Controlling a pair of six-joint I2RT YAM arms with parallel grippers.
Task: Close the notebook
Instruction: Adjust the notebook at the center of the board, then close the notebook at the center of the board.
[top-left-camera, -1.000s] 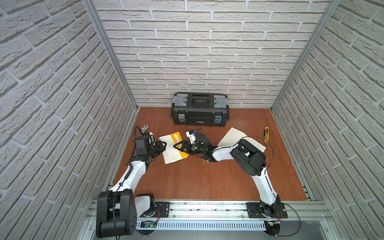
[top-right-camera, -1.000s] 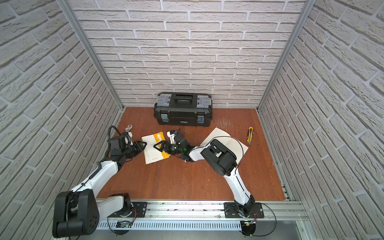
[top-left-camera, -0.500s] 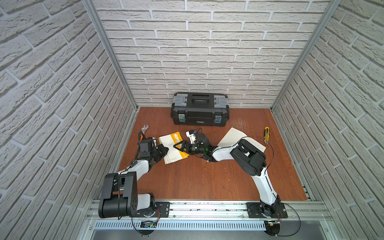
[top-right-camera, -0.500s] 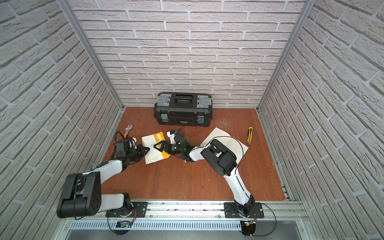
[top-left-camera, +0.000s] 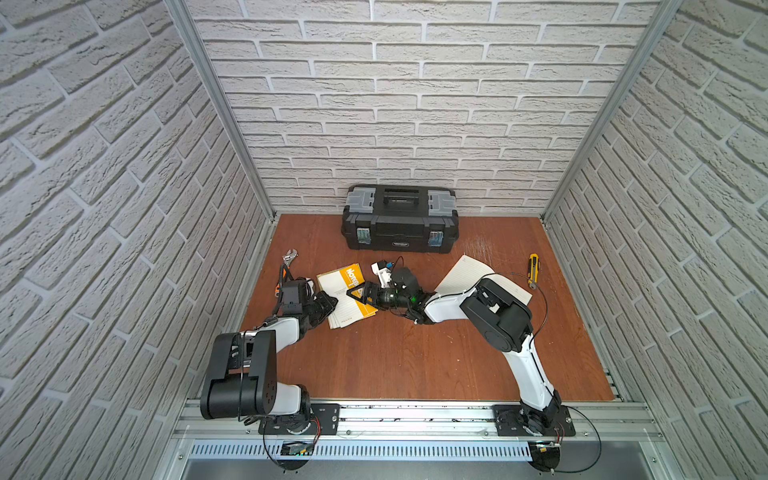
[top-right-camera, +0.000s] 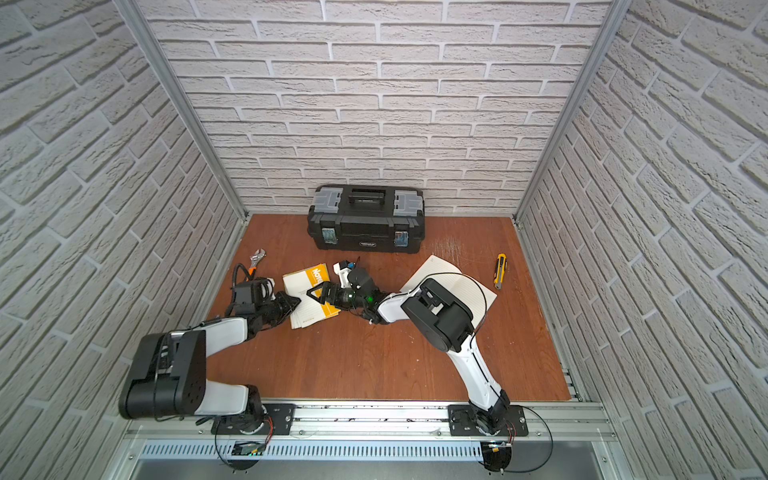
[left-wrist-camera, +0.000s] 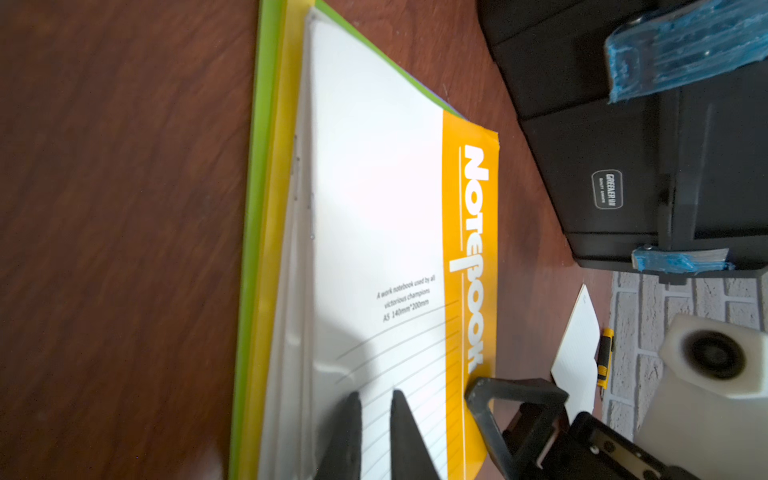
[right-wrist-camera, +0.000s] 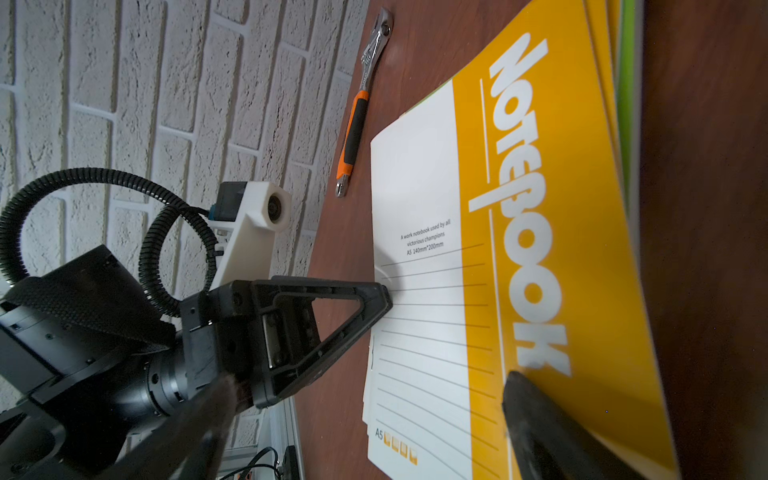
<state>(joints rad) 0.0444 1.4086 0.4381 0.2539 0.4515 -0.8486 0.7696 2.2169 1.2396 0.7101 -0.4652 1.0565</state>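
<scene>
Since a second before, the left arm (top-left-camera: 286, 328) had folded its elbow up high and pushed its tip onto the notebook (top-left-camera: 338, 286). The right arm (top-left-camera: 446, 305) had not moved.

The notebook lay on the brown counter (top-left-camera: 395, 361), in front of the black toolbox (top-left-camera: 400, 224) and between the two arms. Its front cover was down and faced up, with the big word on the orange stripe showing. So it looked shut, or very nearly. The cover edge had a small bump where the left tip touched it, and a few pages stuck out at one corner. I think only pressing it flat and letting go was left.

The left jaws were almost shut, with just a thin gap. Their fingertips (left-wrist-camera: 353, 419) lay over the white part of the cover and held nothing I could see. The right jaws were wide open and empty, and one fingertip (right-wrist-camera: 536, 407) sat on the orange stripe.

The notebook's long side ran from the toolbox end toward the front rail, leaning a little. The orange stripe was on the right arm's side and the white part on the left arm's side. The top of the cover pointed at the toolbox.
</scene>
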